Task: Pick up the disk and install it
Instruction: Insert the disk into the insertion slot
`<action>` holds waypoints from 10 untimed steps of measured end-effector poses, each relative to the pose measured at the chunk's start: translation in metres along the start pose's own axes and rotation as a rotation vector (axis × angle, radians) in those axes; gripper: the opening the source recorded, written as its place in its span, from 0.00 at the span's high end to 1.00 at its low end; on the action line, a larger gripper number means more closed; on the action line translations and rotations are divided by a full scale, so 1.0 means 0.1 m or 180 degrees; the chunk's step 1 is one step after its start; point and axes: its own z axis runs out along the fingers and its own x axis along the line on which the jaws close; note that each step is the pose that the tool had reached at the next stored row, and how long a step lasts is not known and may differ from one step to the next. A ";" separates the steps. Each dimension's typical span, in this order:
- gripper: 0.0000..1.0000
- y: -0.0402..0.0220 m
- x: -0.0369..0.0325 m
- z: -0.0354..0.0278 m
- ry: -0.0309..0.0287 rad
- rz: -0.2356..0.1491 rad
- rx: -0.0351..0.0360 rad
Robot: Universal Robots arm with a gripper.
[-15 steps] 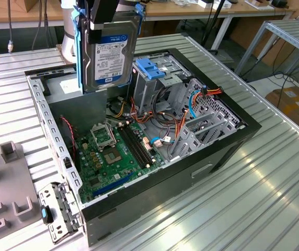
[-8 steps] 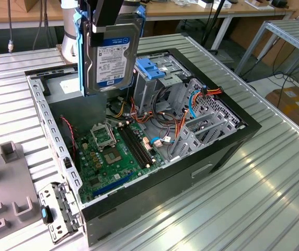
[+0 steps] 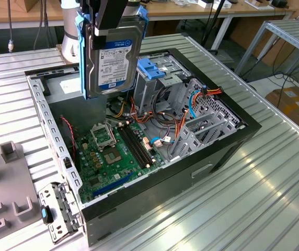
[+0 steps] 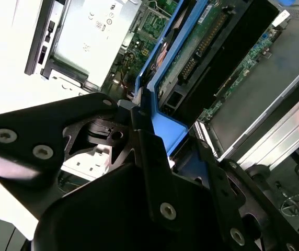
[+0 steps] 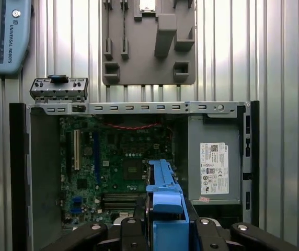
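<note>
The disk point(image 3: 110, 57) hangs upright above the open computer case point(image 3: 228, 151), with its white-and-blue label facing the exterior view and blue rails along its sides. My gripper point(image 3: 109, 26) is shut on its upper end. In the first wrist view the disk point(image 5: 164, 201) appears edge-on as a blue strip between the black fingers point(image 5: 131, 232), over the green motherboard point(image 5: 118, 167). In the second wrist view the blue rail point(image 4: 162, 123) runs out from between the fingers. The drive cage point(image 3: 160, 78) with a blue latch stands just to the exterior view's right of the disk.
A grey box with a white sticker point(image 5: 215, 167) fills one corner of the case. Cables point(image 3: 160, 117) cross beside the cage. A grey fixture plate point(image 3: 3, 193), a loose metal bracket point(image 3: 60, 209) and a teach pendant point(image 5: 3, 31) lie on the ribbed table outside the case.
</note>
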 end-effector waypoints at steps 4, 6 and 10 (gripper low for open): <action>0.63 -0.001 0.055 0.002 -0.0001 0.0000 0.0000; 0.63 -0.001 0.074 0.002 -0.0001 0.0000 0.0000; 0.63 -0.002 0.112 0.002 0.0000 0.0000 0.0000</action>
